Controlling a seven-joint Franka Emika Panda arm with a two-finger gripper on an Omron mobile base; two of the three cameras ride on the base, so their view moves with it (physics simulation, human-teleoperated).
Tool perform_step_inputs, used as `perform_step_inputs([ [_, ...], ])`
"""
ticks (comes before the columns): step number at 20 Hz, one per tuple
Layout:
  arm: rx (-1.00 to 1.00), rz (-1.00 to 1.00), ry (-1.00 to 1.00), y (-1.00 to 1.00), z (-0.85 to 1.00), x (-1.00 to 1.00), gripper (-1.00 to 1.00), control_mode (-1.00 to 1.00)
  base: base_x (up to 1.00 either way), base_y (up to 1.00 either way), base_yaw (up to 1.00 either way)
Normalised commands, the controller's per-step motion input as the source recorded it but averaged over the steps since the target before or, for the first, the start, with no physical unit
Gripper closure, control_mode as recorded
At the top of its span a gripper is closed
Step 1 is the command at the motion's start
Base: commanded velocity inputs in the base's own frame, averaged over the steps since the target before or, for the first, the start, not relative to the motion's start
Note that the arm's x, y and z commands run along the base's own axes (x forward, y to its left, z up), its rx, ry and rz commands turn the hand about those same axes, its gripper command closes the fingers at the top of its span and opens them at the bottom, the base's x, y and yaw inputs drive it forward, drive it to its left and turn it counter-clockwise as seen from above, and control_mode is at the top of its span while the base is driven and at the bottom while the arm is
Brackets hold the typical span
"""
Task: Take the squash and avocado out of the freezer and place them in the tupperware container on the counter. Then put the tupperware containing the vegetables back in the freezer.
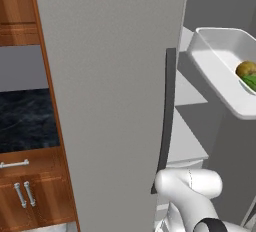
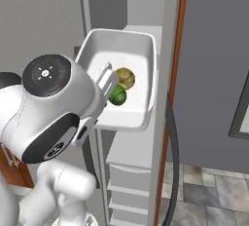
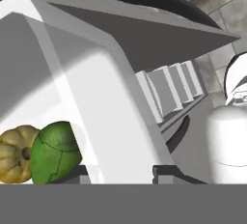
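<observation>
The white tupperware container (image 2: 133, 49) hangs in the air at the open freezer (image 2: 127, 149), above its pale shelves. My gripper (image 2: 105, 78) is shut on the container's near wall, which stands between the two dark fingertips of the gripper (image 3: 123, 174) in the hand view. Inside the container the yellow-tan squash (image 2: 125, 77) and the green avocado (image 2: 118, 96) lie touching each other. From the left base view the tupperware container (image 1: 220, 58) shows at the right, tilted, with the squash (image 1: 245, 68) and the avocado (image 1: 250, 81) near the picture's edge.
The grey door (image 1: 110, 101) beside the open freezer is shut, its dark handle strip (image 1: 168, 121) close to the arm. Left of it is the dark speckled counter (image 1: 27, 121) over brown cabinets (image 1: 30, 196). A tiled floor (image 2: 214, 191) lies at the lower right.
</observation>
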Motion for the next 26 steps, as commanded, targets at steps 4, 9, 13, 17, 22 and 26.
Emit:
perform_step_inputs([
  [4,0.0,0.0,-0.07,0.0,0.17,0.55,1.0,-1.0,0.0,0.0,0.0],
  [9,0.0,0.0,-0.05,0.0,0.17,0.59,1.0,-1.0,0.0,0.0,0.0],
  [13,0.0,0.0,-0.01,0.0,0.05,0.74,1.0,-1.0,0.0,0.0,0.0],
  [17,0.0,0.0,0.0,-0.13,0.0,0.67,1.0,-1.0,0.0,0.0,0.0],
  [22,0.0,0.0,0.0,-0.03,0.0,0.62,1.0,-1.0,0.0,0.0,0.0],
  [26,0.0,0.0,0.0,-0.01,0.0,0.66,1.0,-1.0,0.0,0.0,0.0],
])
